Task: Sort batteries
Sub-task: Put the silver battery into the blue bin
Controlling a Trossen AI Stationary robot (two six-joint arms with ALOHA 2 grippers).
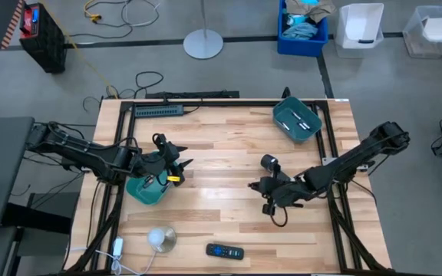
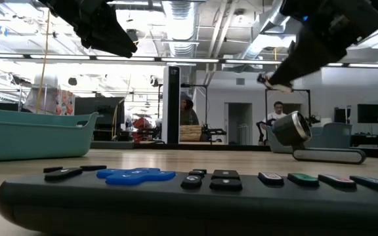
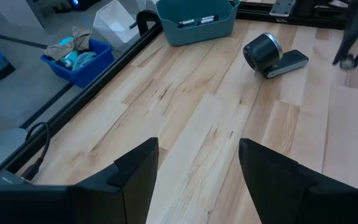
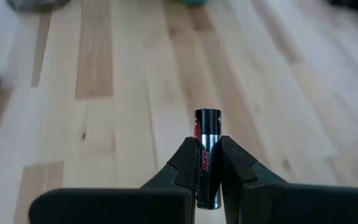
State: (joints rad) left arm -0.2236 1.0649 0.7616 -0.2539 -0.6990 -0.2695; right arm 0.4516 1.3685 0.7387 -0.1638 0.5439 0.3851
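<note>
My right claw (image 4: 207, 163) pinches a battery (image 4: 206, 155) upright above mid-worktop (image 1: 229, 153); the left claw (image 3: 197, 168) gapes wide over the near-left teal bin (image 1: 146, 192). I judge the shallow grip may let the cell slip before the far-right teal bin (image 1: 296, 123).

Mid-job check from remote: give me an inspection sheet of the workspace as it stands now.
Surface: wooden table, bare in the middle.
Job's things: one battery clamped upright in the right tool; more batteries in the far teal bin; near teal bin under the left arm.
Clutter: remote control, black cylinder device, white dome object.
Grippers: left tool open, holding nothing; right tool shut on the battery, above mid-table.
Cables: loose cables on the floor beyond the table.
Surroundings: blue crate, white bins, a person far behind.
</note>
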